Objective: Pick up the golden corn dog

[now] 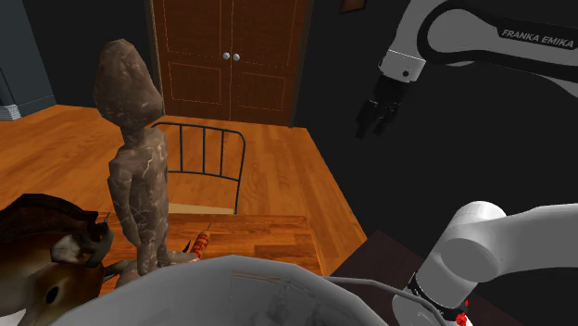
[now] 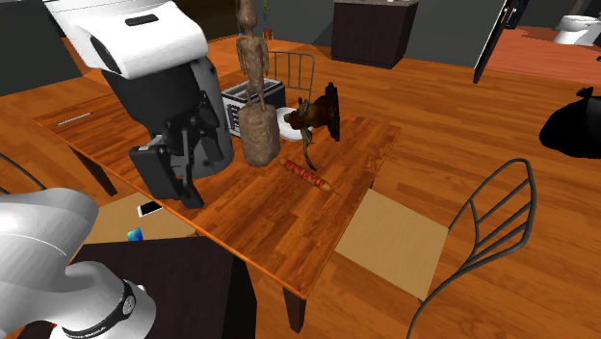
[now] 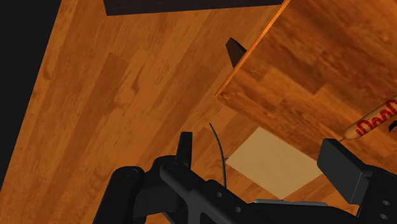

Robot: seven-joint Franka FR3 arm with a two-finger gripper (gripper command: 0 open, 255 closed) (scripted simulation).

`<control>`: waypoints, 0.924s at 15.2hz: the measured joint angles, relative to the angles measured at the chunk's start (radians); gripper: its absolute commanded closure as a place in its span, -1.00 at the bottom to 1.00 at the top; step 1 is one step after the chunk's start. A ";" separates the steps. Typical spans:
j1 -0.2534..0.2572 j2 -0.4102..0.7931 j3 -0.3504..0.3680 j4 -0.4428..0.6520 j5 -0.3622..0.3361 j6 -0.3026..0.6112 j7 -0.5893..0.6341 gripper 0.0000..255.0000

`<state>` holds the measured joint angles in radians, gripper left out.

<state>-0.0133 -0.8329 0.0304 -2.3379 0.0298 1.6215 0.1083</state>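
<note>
The corn dog (image 2: 306, 174) is a golden-brown stick with a red zigzag. It lies flat on the wooden table (image 2: 260, 226), in front of the tall brown statue (image 2: 258, 96). In the shoulder view the corn dog (image 1: 201, 243) lies at the statue's foot, and my gripper (image 1: 378, 116) hangs high in the air, far to the right of it. My gripper (image 2: 173, 185) is open and empty. From the hand camera, the gripper (image 3: 261, 153) looks down past the table corner (image 3: 280, 83), with the corn dog (image 3: 372, 122) off beyond one finger (image 3: 343, 168).
A dark animal figure (image 2: 318, 111) and a grey box (image 2: 252, 96) stand behind the statue. A wire chair with a tan seat (image 2: 395, 241) sits at the table's near side, another chair (image 1: 199, 167) at the far side. A large pale rounded object (image 1: 222, 292) fills the shoulder view's foreground.
</note>
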 measured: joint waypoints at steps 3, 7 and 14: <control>0.001 0.005 0.028 -0.015 0.015 0.016 0.039 -1.00; 0.005 0.043 0.118 -0.061 0.063 0.089 0.163 -1.00; 0.002 0.182 0.284 -0.074 0.131 0.222 0.392 -1.00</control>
<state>-0.0109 -0.6513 0.3142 -2.4115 0.1608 1.8440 0.5004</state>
